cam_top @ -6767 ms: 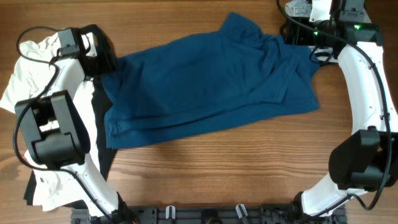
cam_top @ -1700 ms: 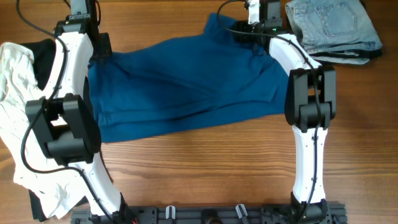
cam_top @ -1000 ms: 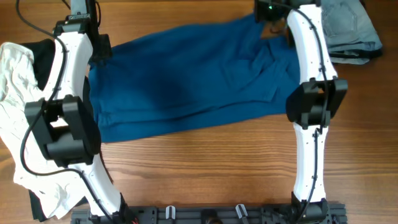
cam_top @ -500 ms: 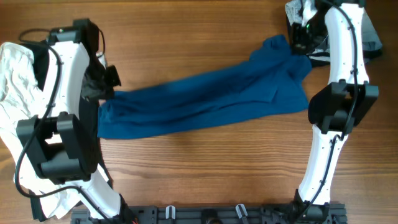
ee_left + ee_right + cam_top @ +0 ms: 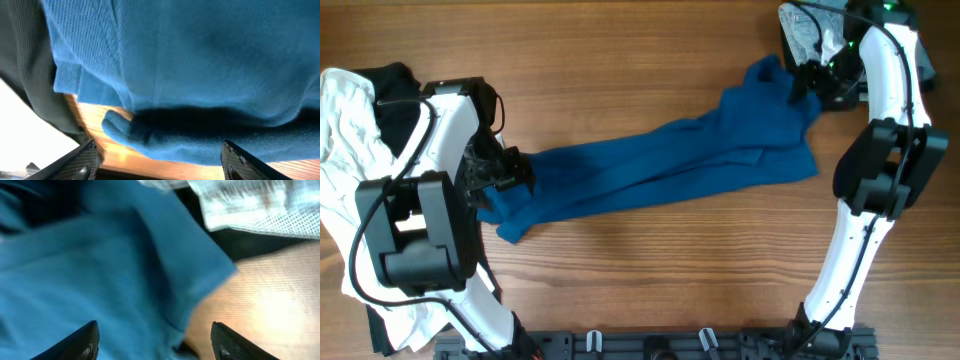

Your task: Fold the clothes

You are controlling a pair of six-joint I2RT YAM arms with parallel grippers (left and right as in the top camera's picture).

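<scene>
The blue shirt (image 5: pixel 660 165) lies bunched in a long slanted band across the wooden table, from lower left to upper right. My left gripper (image 5: pixel 510 172) hovers at the shirt's left end. In the left wrist view its fingers (image 5: pixel 159 147) are spread wide over the blue fabric (image 5: pixel 200 65) and bare wood, holding nothing. My right gripper (image 5: pixel 807 82) is over the shirt's upper right corner. In the right wrist view its fingers (image 5: pixel 155 327) are wide open above the blue cloth (image 5: pixel 100 270) and hold nothing.
A white garment (image 5: pixel 345 120) and a black one (image 5: pixel 390 85) are piled at the left edge; the black one also shows in the left wrist view (image 5: pixel 30 75). Folded light clothes (image 5: pixel 805 30) lie at the top right and show in the right wrist view (image 5: pixel 260 205).
The shirt was spread flat a second ago. It has been drawn toward the front into a narrow bunched band. Both grippers have moved toward the front with it, the left one down the table's left side.
</scene>
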